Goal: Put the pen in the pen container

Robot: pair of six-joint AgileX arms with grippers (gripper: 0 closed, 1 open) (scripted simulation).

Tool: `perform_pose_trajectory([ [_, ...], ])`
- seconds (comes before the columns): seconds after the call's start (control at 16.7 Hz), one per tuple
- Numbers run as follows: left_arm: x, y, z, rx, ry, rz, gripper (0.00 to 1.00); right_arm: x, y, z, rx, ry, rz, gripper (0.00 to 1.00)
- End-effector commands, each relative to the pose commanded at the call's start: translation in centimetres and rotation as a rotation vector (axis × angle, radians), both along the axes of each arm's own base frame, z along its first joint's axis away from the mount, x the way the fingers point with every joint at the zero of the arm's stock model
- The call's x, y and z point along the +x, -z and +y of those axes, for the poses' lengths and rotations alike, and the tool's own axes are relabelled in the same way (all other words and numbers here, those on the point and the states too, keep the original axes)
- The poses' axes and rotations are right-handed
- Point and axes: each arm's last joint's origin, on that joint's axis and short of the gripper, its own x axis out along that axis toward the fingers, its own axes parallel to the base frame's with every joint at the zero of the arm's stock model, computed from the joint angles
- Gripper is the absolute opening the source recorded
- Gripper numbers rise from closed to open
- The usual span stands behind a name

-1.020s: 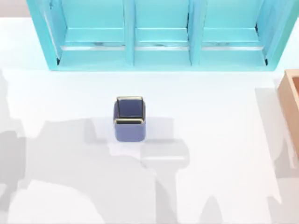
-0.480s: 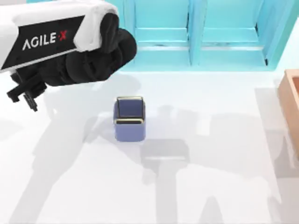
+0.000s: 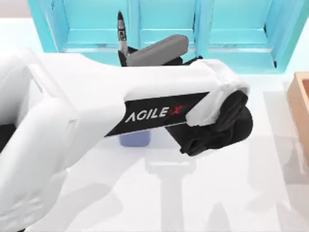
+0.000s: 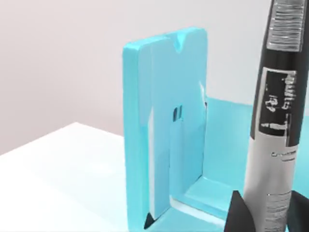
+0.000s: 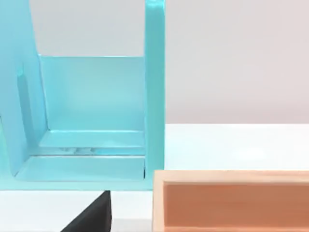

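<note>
At twelve o'clock above the blue-violet square cup (image 3: pixel 134 139), left gripper (image 3: pixel 126 57) clenched low on slim, stiff, light, slippery black pen (image 3: pixel 120 30).

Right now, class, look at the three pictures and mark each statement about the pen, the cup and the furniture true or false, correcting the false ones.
1. The left claw grips the pen. True.
2. The pen stands inside the pen container. False: it is in the claw, outside the cup, which sits on the table partly hidden under the left arm.
3. The wooden box is at the table's right edge. True.
4. The shelf unit is orange. False: it is turquoise; the orange-brown thing is the wooden box.
</note>
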Motion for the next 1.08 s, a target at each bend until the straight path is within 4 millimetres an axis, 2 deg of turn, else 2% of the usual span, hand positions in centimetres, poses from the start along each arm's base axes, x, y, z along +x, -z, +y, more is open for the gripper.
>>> perform_pose_trajectory([
  [0.12, -0.7, 0.0, -0.6, -0.001, 0.036, -0.027, 0.00, 0.0, 0.0, 0.0, 0.000, 0.000, 0.000, 1.00],
  [0.3, -0.7, 0.0, -0.6, -0.001, 0.036, -0.027, 0.00, 0.0, 0.0, 0.0, 0.000, 0.000, 0.000, 1.00],
  [0.36, -0.6, 1.1, -0.3, -0.077, 0.012, -0.041, 0.00, 0.0, 0.0, 0.0, 0.000, 0.000, 0.000, 1.00],
  [1.08, -0.3, 0.2, -0.4, -0.001, 0.036, -0.027, 0.00, 0.0, 0.0, 0.0, 0.000, 0.000, 0.000, 1.00],
])
